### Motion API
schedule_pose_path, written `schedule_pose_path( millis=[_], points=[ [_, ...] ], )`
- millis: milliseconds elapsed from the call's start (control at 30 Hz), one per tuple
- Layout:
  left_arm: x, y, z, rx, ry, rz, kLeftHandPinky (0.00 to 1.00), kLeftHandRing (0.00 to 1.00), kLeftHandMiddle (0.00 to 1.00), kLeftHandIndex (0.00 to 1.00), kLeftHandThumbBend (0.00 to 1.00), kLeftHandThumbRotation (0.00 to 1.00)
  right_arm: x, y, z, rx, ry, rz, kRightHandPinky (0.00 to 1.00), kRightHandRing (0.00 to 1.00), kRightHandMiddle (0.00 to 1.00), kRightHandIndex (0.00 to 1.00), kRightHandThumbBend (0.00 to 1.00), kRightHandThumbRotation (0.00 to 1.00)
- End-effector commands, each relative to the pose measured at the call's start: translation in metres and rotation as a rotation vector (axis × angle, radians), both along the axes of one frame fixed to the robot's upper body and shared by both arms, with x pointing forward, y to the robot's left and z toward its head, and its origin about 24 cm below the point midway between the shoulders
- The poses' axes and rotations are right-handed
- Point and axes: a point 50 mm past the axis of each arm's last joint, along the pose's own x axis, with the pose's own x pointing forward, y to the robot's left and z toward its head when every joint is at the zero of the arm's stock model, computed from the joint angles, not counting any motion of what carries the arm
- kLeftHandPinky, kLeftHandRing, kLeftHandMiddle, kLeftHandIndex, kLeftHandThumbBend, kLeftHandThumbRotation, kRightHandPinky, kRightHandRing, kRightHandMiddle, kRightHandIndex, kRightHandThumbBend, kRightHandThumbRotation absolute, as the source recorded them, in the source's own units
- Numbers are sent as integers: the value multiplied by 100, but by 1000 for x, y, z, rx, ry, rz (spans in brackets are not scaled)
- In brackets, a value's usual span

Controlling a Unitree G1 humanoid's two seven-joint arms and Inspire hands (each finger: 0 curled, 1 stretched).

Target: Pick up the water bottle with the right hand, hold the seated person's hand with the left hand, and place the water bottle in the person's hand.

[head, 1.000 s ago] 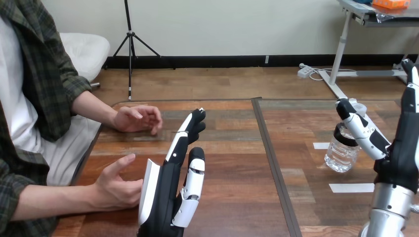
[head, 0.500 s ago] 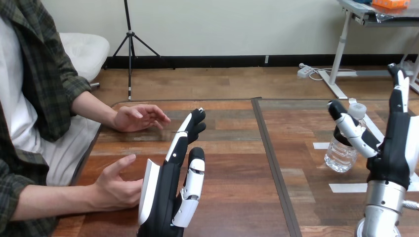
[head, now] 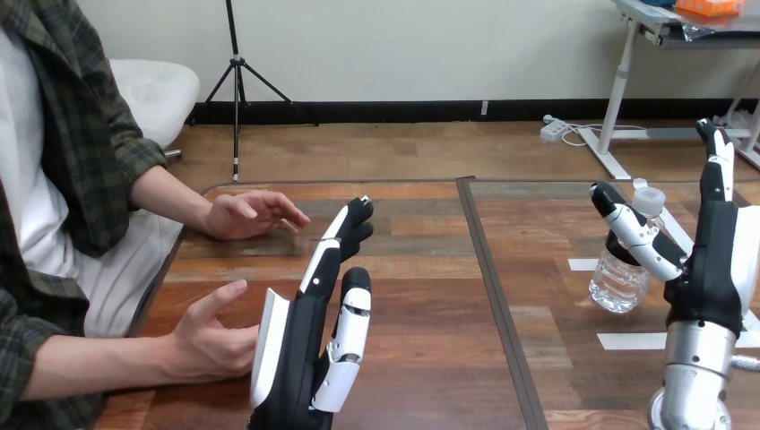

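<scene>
Head view: a wooden table (head: 430, 296) stretches ahead, with a person seated at its left side.

The water bottle (head: 617, 279), clear with a white cap, stands on the right part of the table. Its long axis is upright and the cap points straight up. Two white tape strips (head: 632, 340) lie flat on the table near its base.

The robot's right hand (head: 710, 269) is raised just right of the bottle. Its fingers are straight and point upward, and its thumb reaches left across the front of the bottle's neck. The hand is spread, not closed round the bottle. Whether the thumb touches the bottle cannot be told.

The robot's left hand (head: 305, 345) stands on edge in the lower middle, fingers straight and pointing away from the robot, holding nothing.

The person's near hand (head: 211, 339) lies half open right against the white back of that left hand; no robot finger curls round it. The person's far hand (head: 246, 215) is at the table's far left edge, fingers pointing right.
</scene>
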Motion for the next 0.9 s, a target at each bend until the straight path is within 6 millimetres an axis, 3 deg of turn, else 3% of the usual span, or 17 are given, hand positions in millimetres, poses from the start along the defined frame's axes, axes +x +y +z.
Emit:
schedule_pose_path(
  millis=[0, 867],
  points=[
    [7, -2, 8, -14, -44, -2, 85, 87, 90, 90, 1, 100, 21, 0, 26, -19, -81, 31, 100, 100, 100, 95, 100, 57],
    [6, -2, 8, -15, -36, -4, 85, 86, 90, 90, 3, 100, 30, -5, 21, -36, -23, 40, 100, 100, 100, 96, 98, 55]
  ],
)
